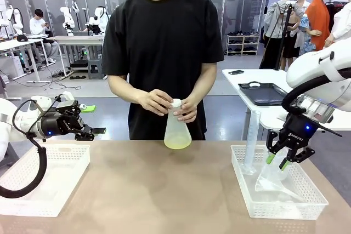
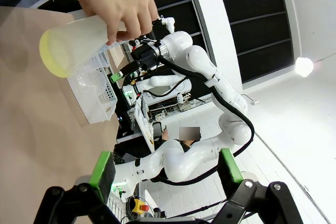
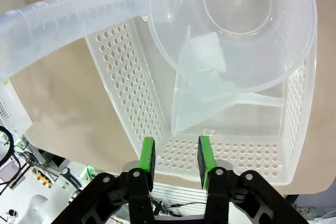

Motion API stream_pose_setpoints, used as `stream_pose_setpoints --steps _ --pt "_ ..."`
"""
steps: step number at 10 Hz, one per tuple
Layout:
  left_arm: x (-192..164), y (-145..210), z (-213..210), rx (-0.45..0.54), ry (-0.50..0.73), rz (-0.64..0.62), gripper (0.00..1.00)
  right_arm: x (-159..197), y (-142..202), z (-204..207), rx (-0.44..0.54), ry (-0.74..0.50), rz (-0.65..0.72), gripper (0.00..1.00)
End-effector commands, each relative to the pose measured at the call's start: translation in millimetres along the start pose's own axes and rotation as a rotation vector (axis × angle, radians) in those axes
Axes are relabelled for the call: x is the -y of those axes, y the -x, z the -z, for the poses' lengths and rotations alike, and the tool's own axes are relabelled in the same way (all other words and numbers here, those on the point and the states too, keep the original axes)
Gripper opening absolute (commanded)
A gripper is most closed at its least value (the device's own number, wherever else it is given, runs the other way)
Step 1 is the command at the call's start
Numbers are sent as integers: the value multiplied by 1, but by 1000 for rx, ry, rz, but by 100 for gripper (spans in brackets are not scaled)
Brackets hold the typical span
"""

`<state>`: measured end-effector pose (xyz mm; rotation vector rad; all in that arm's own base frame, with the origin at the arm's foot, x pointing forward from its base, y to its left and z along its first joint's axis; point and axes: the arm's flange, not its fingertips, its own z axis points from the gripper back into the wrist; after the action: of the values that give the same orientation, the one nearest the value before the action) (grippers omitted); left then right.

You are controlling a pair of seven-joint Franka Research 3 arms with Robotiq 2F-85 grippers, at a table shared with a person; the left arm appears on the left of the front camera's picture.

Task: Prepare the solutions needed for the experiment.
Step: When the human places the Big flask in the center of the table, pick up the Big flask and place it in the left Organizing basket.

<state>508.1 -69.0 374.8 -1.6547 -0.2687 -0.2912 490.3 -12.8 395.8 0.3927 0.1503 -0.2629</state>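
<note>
**Solution in flask at far side, both tools empty**

Right tool (image 3: 176, 156) is half open and grips nothing, hanging over a white basket (image 3: 131, 98) that holds a funnel (image 3: 231, 30) and a graduated cylinder (image 3: 68, 11). Left tool (image 1: 93, 119) is spread wide and empty, sideways above the other basket (image 1: 60, 184). On the counter's (image 1: 153, 190) far side, the pale yellow solution (image 1: 177, 144) lies shallow in a conical flask (image 1: 176, 127), with the person's hands (image 1: 155, 102) at its neck.

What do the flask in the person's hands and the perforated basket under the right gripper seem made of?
Flask: probably frosted translucent plastic; its cloudy matte wall lets the yellow liquid show dimly. Basket: likely white moulded plastic, slightly glossy, with regular round holes through the walls.
</note>
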Motion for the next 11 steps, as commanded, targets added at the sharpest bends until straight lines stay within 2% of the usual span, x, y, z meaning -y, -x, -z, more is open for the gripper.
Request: stream_pose_setpoints --steps 1,4,6,9,11 --pt "0 -1 0 -7 18 17 100 2 3 -1 2 -3 -15 43" --pt "0 -1 0 -7 18 17 100 0 0 0 0 0 0 43" --pt "0 -1 0 -7 18 17 100 -6 33 -8 85 -43 -62 43" --pt "0 -1 0 -7 18 17 100 -15 76 -32 240 -280 -176 43" --pt "0 -1 0 -7 18 17 100 -10 77 -36 275 -474 -228 43"
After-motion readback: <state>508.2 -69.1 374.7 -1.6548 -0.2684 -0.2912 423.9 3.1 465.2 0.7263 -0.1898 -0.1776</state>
